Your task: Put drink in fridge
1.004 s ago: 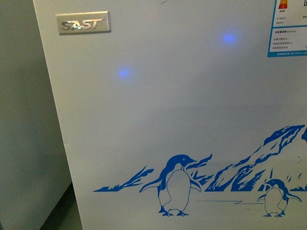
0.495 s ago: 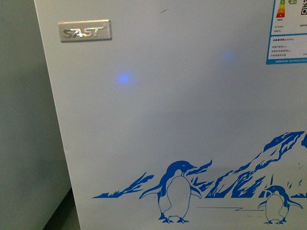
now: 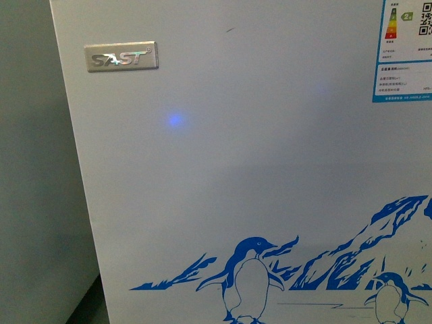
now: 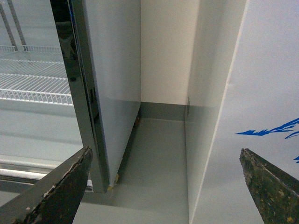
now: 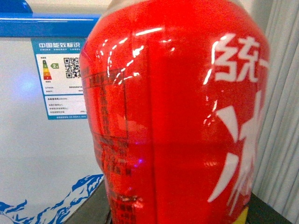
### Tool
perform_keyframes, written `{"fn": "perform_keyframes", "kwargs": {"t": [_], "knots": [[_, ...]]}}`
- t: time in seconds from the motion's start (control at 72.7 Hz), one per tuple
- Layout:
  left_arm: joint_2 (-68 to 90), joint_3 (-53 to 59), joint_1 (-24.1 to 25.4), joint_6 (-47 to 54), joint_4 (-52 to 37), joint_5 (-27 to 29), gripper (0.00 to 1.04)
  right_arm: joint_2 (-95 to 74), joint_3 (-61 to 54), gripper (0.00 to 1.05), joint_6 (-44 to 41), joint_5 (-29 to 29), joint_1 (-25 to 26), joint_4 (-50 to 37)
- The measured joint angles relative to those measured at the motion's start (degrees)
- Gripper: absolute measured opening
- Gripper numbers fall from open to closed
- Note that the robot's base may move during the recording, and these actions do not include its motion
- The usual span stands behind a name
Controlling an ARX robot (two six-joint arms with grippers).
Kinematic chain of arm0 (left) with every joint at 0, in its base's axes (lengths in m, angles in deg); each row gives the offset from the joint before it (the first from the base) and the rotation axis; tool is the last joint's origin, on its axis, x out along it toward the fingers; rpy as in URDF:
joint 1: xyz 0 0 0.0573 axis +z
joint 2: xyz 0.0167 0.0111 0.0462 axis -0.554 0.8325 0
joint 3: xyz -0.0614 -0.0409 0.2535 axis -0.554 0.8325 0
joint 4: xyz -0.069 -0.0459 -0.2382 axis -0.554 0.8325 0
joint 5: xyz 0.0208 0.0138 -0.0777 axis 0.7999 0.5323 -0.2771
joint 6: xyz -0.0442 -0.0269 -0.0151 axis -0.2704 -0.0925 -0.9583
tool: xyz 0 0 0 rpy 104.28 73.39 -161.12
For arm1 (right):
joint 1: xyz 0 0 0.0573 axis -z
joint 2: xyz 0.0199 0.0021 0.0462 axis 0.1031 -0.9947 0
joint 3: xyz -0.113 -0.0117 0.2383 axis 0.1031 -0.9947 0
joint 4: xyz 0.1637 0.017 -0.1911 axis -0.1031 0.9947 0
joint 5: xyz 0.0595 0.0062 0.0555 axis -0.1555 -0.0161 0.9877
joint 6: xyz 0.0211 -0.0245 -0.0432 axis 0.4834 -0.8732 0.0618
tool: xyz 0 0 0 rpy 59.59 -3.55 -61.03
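Red drink [image 5: 173, 116] apparently within right gripper.

Shop-like setting, penguin-printed chest fridge [image 3: 270, 169], glass-door display cooler [image 4: 114, 70] alongside

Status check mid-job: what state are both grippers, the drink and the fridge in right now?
left gripper: open, empty.
right gripper: shut on the drink, fingers barely showing beside it.
drink: upright, held, not yet in the fridge.
fridge: only its front and blue rim show; lids out of view, open or shut unknown.
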Motion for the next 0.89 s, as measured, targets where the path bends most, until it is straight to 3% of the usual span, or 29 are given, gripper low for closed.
{"fn": "perform_keyframes", "kwargs": {"t": [0.894], "knots": [[0.0,0.0,0.0,0.0,0.0,0.0,0.97,0.0,-0.1,0.37,0.0,0.0,0.0,0.1]]}}
